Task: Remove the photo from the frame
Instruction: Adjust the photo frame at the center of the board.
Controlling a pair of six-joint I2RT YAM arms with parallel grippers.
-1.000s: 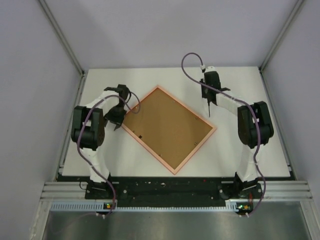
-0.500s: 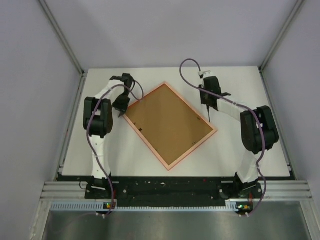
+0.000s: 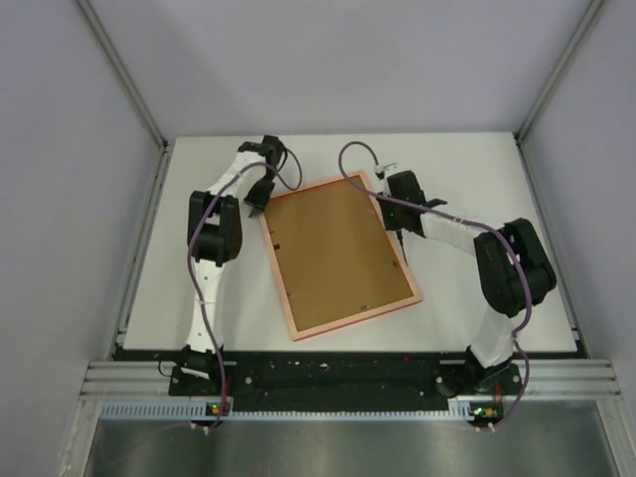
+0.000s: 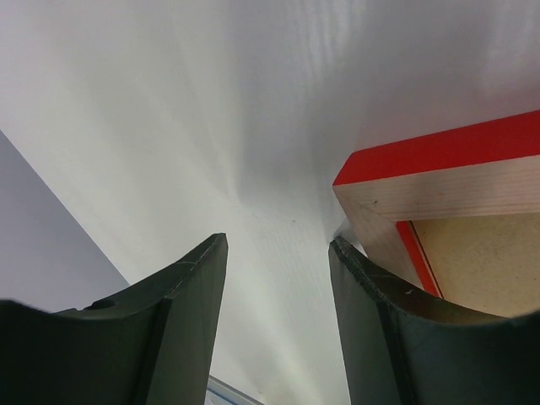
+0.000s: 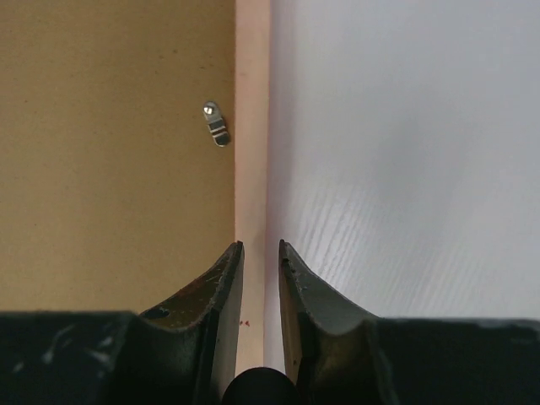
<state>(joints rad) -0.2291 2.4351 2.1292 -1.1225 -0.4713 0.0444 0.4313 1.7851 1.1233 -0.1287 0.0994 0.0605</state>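
The frame (image 3: 353,318) lies face-down on the white table, its pale pink rim around a brown backing board (image 3: 336,253). The photo is hidden. My left gripper (image 3: 256,202) is open at the frame's far-left corner. In the left wrist view its right finger touches that red-sided corner (image 4: 439,190), and only bare table lies inside the left gripper (image 4: 278,240). My right gripper (image 3: 399,238) sits on the frame's right edge. The right gripper (image 5: 261,245) is closed narrowly astride the rim (image 5: 251,126), one finger over the backing board (image 5: 110,152), the other over the table.
A small metal turn-clip (image 5: 216,123) holds the backing board just inside the rim, and more clips show as dark specks along the left edge (image 3: 278,245). Grey walls enclose the table on three sides. The arm bases stand at the near edge.
The frame has turned clockwise from a diamond stance to nearly square with the table. The left gripper moved farther and rightward with its corner. The right gripper moved left and nearer with the right edge.
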